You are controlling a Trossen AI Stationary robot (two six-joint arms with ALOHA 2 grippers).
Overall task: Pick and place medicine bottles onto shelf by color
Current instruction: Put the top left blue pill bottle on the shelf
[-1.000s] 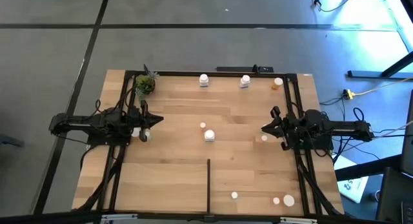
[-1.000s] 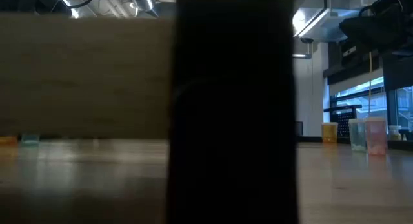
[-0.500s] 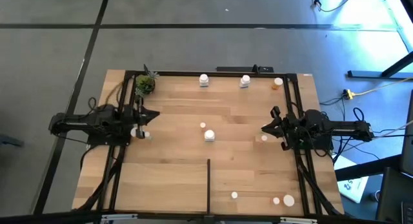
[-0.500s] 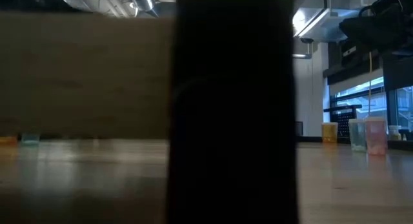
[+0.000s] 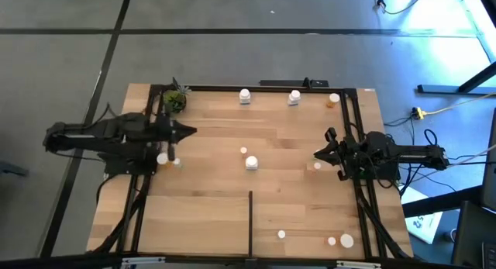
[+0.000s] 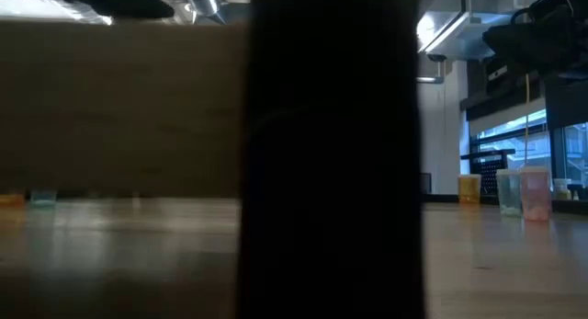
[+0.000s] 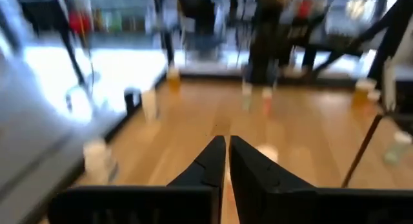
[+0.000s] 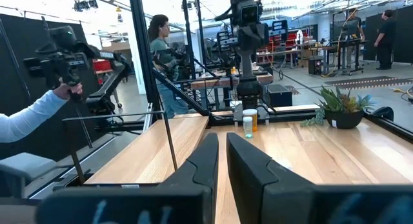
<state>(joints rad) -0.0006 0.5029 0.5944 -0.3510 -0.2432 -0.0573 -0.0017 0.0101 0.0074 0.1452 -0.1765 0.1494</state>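
left tool is closed and empty high above the table; right tool waits closed; next: reopen and descend onto a bottle

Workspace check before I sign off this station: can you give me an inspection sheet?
Surface: light-wood planked shelf, black-framed, thin black divider strip.
Job's things: small white-capped medicine bottles scattered; two at the far edge, one orange, two mid-table, three near the front right.
Clutter: small green potted plant.
Grippers: left gripper shut, empty; right gripper shut, empty.
Cables: yellow plug on the floor.
Surroundings: a person's sleeve.
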